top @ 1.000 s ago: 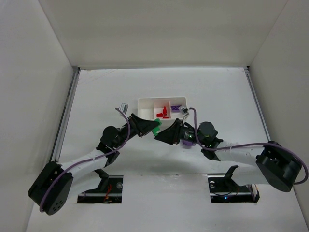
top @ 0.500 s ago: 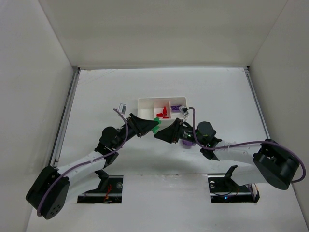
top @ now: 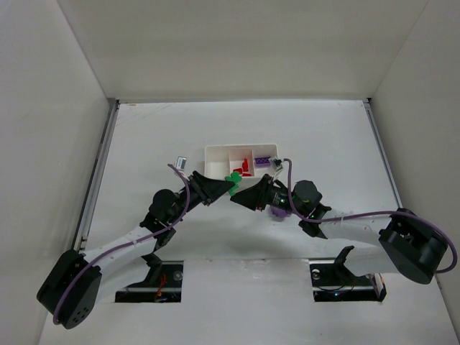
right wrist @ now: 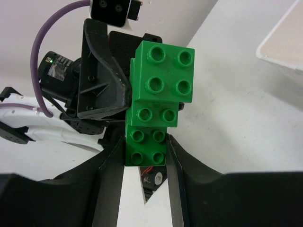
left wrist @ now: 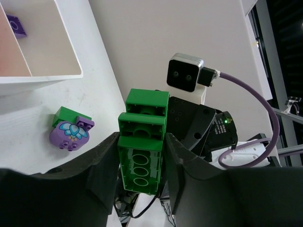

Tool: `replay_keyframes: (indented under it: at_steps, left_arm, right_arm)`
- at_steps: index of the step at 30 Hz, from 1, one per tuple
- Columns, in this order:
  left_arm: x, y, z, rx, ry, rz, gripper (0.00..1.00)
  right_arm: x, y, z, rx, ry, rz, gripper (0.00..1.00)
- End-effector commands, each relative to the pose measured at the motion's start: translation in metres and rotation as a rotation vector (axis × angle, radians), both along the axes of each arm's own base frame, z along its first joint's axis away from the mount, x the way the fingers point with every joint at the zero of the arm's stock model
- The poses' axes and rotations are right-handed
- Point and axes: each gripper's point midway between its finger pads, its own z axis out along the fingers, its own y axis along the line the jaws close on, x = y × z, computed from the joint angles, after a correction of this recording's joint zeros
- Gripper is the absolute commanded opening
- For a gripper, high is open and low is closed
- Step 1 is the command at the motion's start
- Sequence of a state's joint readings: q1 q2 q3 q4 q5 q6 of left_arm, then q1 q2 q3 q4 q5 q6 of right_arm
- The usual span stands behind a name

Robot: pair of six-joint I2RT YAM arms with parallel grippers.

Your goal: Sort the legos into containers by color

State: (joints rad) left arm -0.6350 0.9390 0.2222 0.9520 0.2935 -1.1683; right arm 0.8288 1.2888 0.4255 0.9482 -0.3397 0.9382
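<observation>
A green lego stack [top: 233, 177] hangs just in front of the white tray [top: 241, 149], held from both sides. My left gripper [top: 221, 185] is shut on its long green brick [left wrist: 142, 161]. Coming from the opposite side, my right gripper [top: 243, 195] is shut on the studded end [right wrist: 147, 146]. Of the three containers, the middle one holds red legos [top: 244, 167] and the right one a purple lego [top: 262, 161]. The left wrist view shows a purple-and-green piece [left wrist: 71, 130] lying on the table beside the tray's corner [left wrist: 47, 75].
White walls close in the table on the left, back and right. Both arms reach in from the near edge and meet at the middle, their purple cables [top: 287, 169] looping above them. A small camera box [top: 180, 162] sticks out left of the tray.
The green stack and both grippers have stayed about where they were. Both arms stay joined on it.
</observation>
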Motion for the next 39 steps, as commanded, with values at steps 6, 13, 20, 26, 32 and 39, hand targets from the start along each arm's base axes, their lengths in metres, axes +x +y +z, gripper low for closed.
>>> replay_keyframes:
  at_steps: [6, 13, 20, 26, 32, 39]
  left_arm:
    - [-0.005, -0.002, 0.024, -0.03, -0.102, -0.007, 0.17]
    - [-0.004, 0.003, 0.02, -0.026, -0.1, 0.007, 0.12]
    - [-0.01, 0.005, 0.008, -0.019, -0.077, -0.015, 0.12]
    - [-0.024, 0.002, 0.0, -0.024, -0.057, -0.066, 0.12]
    - [-0.032, 0.001, 0.005, -0.044, -0.07, -0.081, 0.13]
    - [-0.033, 0.0, 0.003, -0.042, -0.063, -0.091, 0.13]
  right_arm:
    - [0.018, -0.004, 0.017, 0.03, -0.025, -0.076, 0.4]
    - [0.017, -0.015, 0.013, 0.013, -0.033, -0.1, 0.71]
    - [0.019, -0.04, 0.022, 0.009, -0.071, -0.126, 0.84]
    - [0.021, -0.03, 0.034, 0.016, -0.113, -0.076, 0.91]
    - [0.031, -0.016, 0.031, 0.017, -0.102, -0.061, 0.88]
    - [0.031, -0.015, 0.042, 0.068, -0.122, -0.059, 0.67]
